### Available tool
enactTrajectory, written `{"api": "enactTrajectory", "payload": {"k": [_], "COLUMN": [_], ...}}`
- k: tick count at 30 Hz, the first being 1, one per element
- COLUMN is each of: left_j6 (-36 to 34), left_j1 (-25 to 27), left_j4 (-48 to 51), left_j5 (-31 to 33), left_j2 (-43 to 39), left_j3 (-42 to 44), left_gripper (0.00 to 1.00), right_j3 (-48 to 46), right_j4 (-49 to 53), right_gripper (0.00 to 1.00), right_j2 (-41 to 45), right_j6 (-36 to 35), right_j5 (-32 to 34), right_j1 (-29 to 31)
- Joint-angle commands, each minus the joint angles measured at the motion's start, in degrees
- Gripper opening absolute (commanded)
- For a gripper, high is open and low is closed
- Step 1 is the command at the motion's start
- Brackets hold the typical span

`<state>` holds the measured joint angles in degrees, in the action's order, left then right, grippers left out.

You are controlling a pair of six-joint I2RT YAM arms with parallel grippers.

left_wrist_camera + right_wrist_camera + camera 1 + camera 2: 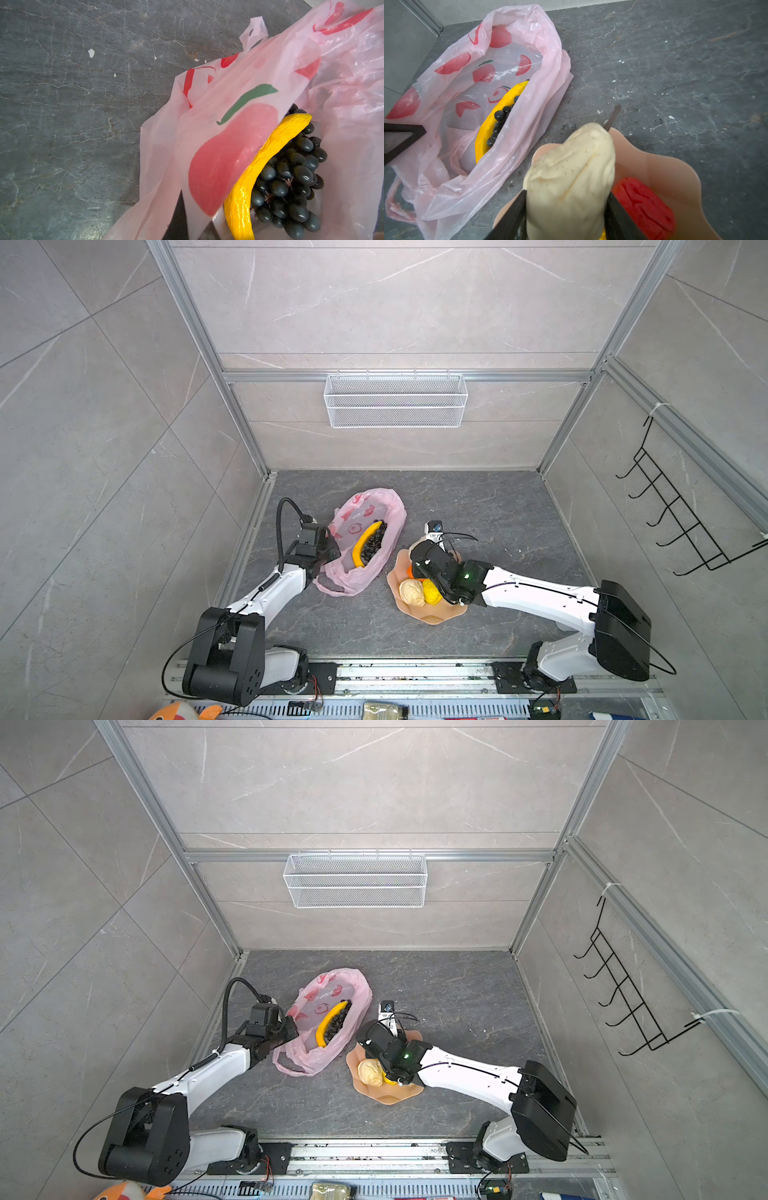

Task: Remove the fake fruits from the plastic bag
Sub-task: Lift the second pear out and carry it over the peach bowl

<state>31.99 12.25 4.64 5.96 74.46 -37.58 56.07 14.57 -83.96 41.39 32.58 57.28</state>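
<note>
Left tool [331,548]: closed at left rim of plastic bag [390,510], hold on film unclear | Right tool [566,194]: clamped on beige fruit [571,166] above plate [664,166], right of bag | Bag: left-centre of worktop [498,510], holding banana [360,546] and grape bunch [374,545] | Plate: red fruit [643,203] on it

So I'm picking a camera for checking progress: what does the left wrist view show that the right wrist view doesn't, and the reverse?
Only the left wrist view: most of the grape bunch, stems included, and a flap of the plastic bag lying over part of the banana.
Only the right wrist view: the right gripper, jaws closed on a beige fruit over the peach plate, a red fruit on that plate, and the left gripper at the bag's rim.
Both: the bag with banana and grapes inside, and the dark table.
</note>
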Motion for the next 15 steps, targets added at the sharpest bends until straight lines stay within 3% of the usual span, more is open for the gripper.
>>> {"api": "enactTrajectory", "payload": {"k": [1,6,15], "left_j6": [0.3,0.1,0.0], "left_j1": [-0.3,-0.3,-0.3], "left_j4": [-1.2,-0.9,-0.8], "left_j5": [0.9,1.3,1.0], "left_j2": [-0.3,-0.6,-0.8], "left_j3": [-0.6,-0.6,-0.7], "left_gripper": [0.00,0.00,0.00], "right_j3": [-0.4,3.0,3.3], "right_j4": [0.8,4.7,2.7], "right_gripper": [0.54,0.54,0.54], "right_j2": [-0.3,-4.7,-8.1], "right_j6": [-2.5,-2.4,-4.1], "right_j5": [5.9,9.5,7.2], "right_j1": [0.1,-1.1,-3.9]}}
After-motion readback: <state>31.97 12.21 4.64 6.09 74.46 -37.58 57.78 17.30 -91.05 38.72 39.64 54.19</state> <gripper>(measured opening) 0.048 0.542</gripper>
